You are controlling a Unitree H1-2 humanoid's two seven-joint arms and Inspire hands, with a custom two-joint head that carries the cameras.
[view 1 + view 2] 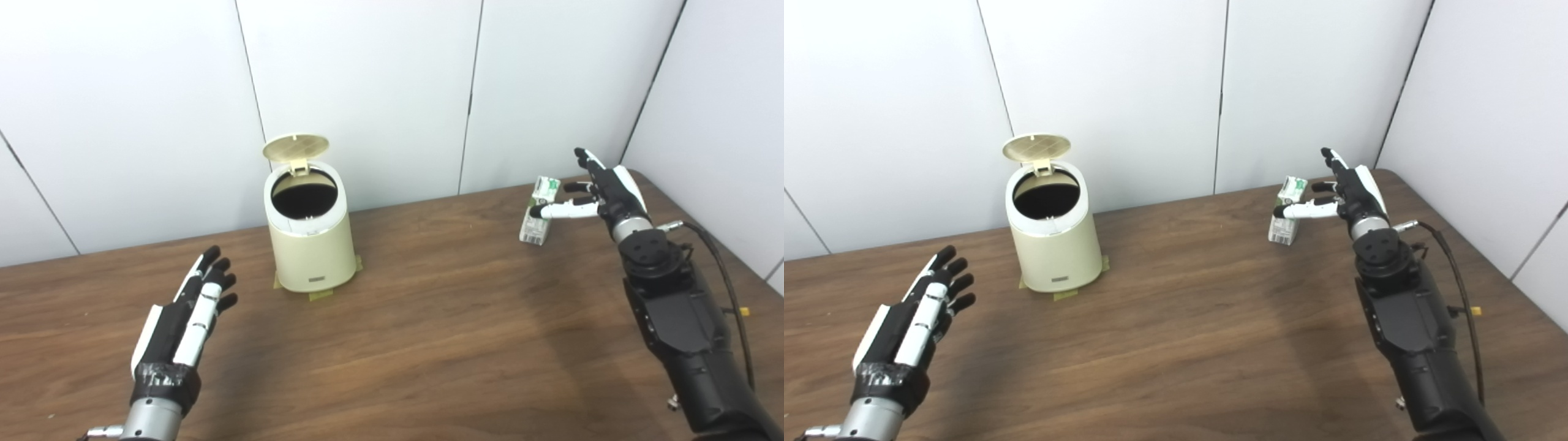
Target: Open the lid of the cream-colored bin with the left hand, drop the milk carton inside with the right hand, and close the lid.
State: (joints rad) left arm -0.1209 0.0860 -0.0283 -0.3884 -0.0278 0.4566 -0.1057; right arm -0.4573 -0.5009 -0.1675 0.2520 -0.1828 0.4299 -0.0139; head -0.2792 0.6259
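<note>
The cream-colored bin stands on the wooden table left of centre, held down with tape at its base. Its round lid is flipped up and back, and the dark opening shows. The green and white milk carton stands upright at the back right of the table. My right hand is half open right beside the carton, fingers partly curled, with the thumb across the carton's front. My left hand is open and empty, hovering over the table at the front left, well away from the bin.
The wooden table has its right edge close to the right arm. White wall panels stand close behind the bin and the carton. A black cable runs along the right forearm.
</note>
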